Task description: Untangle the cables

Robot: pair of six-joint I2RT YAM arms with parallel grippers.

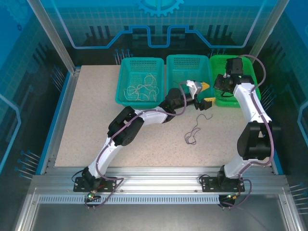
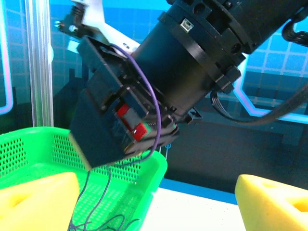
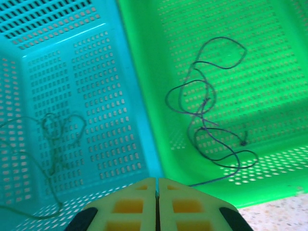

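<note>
Two arms bolted at the 6 o'clock edge of the table [image 1: 96, 125]. Nearest, at 4 o'clock of the table's middle, one dark cable [image 1: 194, 131] lying loose on the bare top in a small curl, touching nothing else.

Just beyond it toward 12 o'clock, the left gripper [image 1: 207, 93]: yellow fingers spread wide, nothing between them, hanging above the table just short of the baskets. From its own wrist [image 2: 156, 197], one pad [image 2: 36, 202] at 7 o'clock and the other at 5 o'clock, with the rim of the green basket [image 2: 159, 166] in the gap.

Farther, at 1 o'clock, the right gripper [image 3: 157, 182] low over the green basket [image 1: 215, 65], pads [image 3: 130, 202] pressed flush together. Purple cable [image 3: 207, 115] spread in loose loops over that basket's floor, one strand running in under the fingertips at 6 o'clock of the right wrist view. From the left wrist, two thin strands [image 2: 89, 192] of it hanging from the underside of the right gripper down into the basket, so pinched there.

Next toward 9 o'clock, the middle basket [image 1: 185, 70], teal, with a thin green cable [image 3: 57, 134] curled on its floor. Last toward 9 o'clock, the left basket [image 1: 132, 70], also teal, holding several beige cables [image 1: 142, 89] in a tangle of small loops.
</note>
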